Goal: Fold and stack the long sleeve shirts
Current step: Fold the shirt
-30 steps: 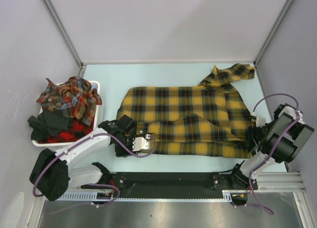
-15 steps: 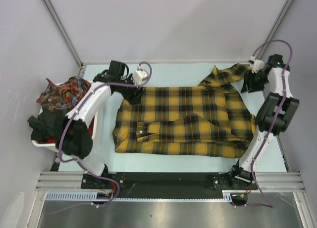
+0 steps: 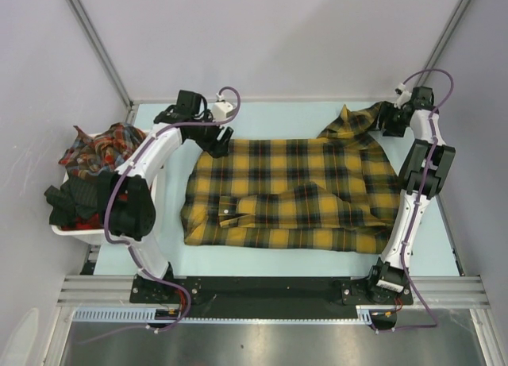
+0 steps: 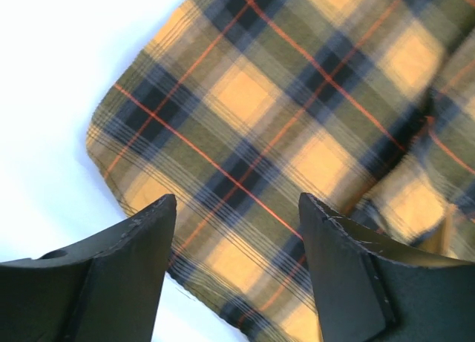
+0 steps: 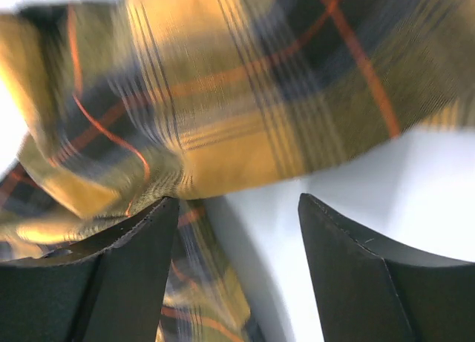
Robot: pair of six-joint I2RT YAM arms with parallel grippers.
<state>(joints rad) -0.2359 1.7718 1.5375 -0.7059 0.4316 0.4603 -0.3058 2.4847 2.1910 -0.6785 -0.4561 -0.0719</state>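
Yellow shirt (image 3: 294, 191) runs left-right; left gripper (image 4: 236, 208) over its far-left corner, right gripper (image 5: 237, 208) at the far-right sleeve (image 3: 365, 116), both spread, empty.

The right gripper (image 5: 237, 202) shows two dark fingers (image 5: 126, 283) wide apart, at 7 and 5 o'clock. A blurred mustard plaid shirt (image 5: 223, 97) spreads from 9 to 2 o'clock over the pale table (image 5: 423, 179).

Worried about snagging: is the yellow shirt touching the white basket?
Apart. The top view shows a strip of bare table between the yellow shirt and the white basket.
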